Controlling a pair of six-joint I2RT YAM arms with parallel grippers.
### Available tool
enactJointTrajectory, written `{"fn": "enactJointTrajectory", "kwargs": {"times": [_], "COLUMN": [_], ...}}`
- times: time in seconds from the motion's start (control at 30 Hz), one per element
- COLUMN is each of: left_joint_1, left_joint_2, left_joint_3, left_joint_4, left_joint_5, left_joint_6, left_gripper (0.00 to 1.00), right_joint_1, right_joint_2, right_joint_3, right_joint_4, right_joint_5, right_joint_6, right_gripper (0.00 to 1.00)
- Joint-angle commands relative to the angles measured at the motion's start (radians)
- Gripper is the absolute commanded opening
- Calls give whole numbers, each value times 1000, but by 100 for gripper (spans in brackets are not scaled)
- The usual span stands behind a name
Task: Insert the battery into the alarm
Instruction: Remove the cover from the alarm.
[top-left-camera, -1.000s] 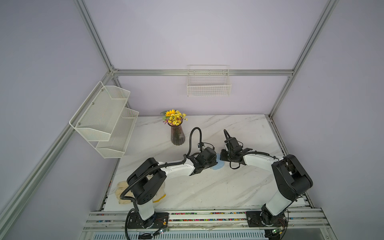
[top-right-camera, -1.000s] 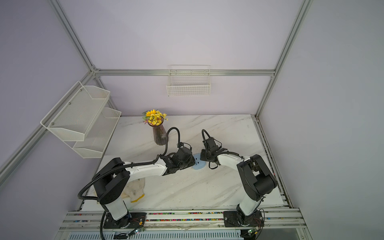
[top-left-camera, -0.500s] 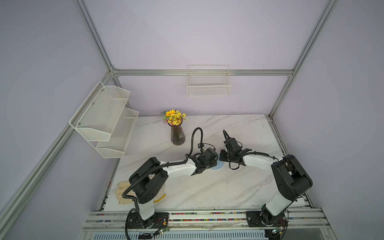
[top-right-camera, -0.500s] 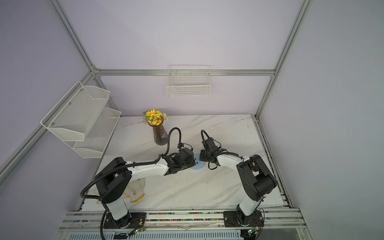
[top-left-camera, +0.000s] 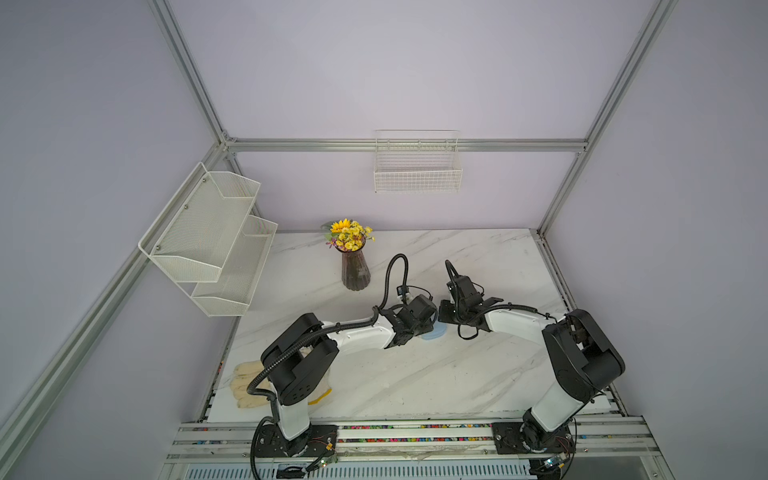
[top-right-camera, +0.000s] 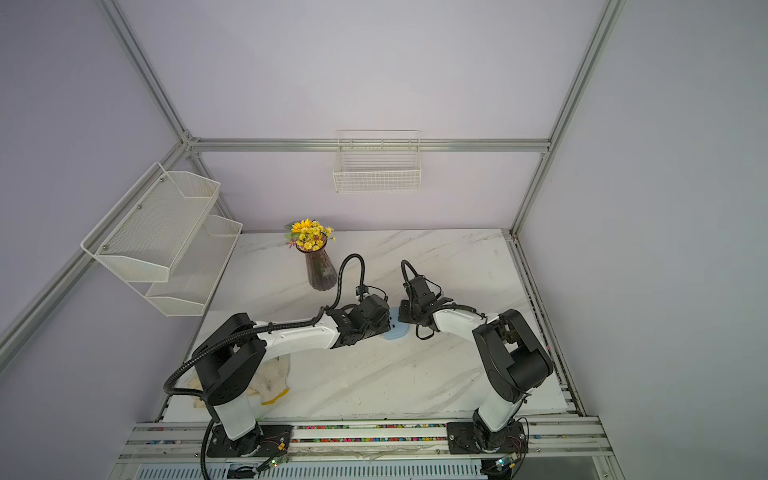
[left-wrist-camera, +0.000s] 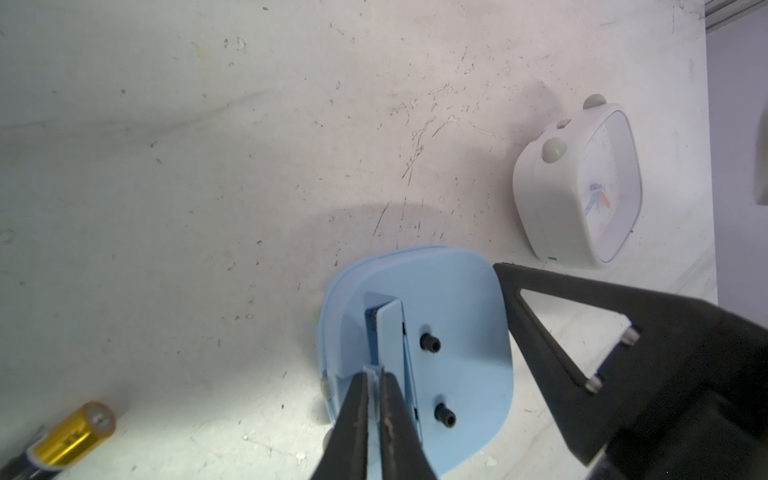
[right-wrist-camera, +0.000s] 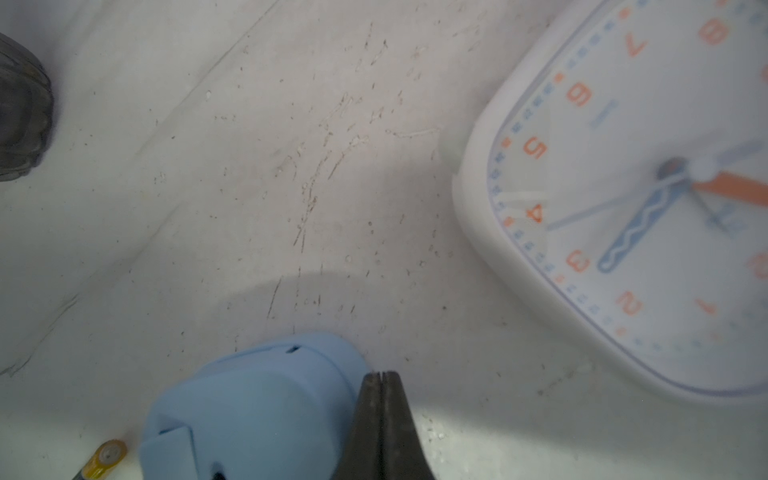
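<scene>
In both top views the left arm (top-left-camera: 361, 334) and right arm (top-left-camera: 515, 324) meet mid-table (top-left-camera: 415, 374) over a blue alarm (top-left-camera: 436, 333), most of it hidden under the wrists; the tools' state cannot be read from here. The left wrist view shows the blue alarm lying face down, back and knobs up, probably so the battery slot can be reached. The left gripper (left-wrist-camera: 372, 374) is pinched closed on the end tab of the battery cover (left-wrist-camera: 390, 332), which stands lifted on edge. The right gripper (left-wrist-camera: 505, 270) touches the alarm's corner, seemingly as a brace against sliding. The battery (left-wrist-camera: 72, 434) lies loose on the table, well apart from the slot, held by nothing. A white alarm (left-wrist-camera: 577, 187) sits further off. The right wrist view shows its jaws closed and empty, the tips just beside the blue alarm's edge, a blunt stop rather than a grip.
</scene>
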Motion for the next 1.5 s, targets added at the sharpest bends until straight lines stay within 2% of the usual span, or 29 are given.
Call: {"fn": "enactJointTrajectory", "kwargs": {"times": [0.0, 0.43, 0.67, 0.87, 1.1, 1.47], "left_joint_1": [-4, -4, -4, -4, -5, -4], "left_joint_2": [9, 39, 31, 17, -4, -115], "left_joint_3": [30, 54, 58, 67, 83, 33], "left_joint_4": [-18, -36, -54, -79, -122, -120], "left_joint_5": [-45, -42, -53, -80, -118, -225], "left_joint_6": [26, 42, 55, 85, 119, 122], "left_gripper": [10, 10, 5, 0, 0, 0], "right_joint_1": [9, 10, 9, 10, 9, 10], "right_joint_2": [-24, -25, -23, -22, -26, -16], "right_joint_3": [-8, -11, -13, -14, -17, -26], "right_joint_4": [18, 20, 22, 21, 23, 37], "right_joint_5": [4, 8, 11, 14, 20, 23], "right_joint_6": [0, 1, 1, 2, 0, -3], "right_gripper": [1, 1, 1, 1, 1, 2]}}
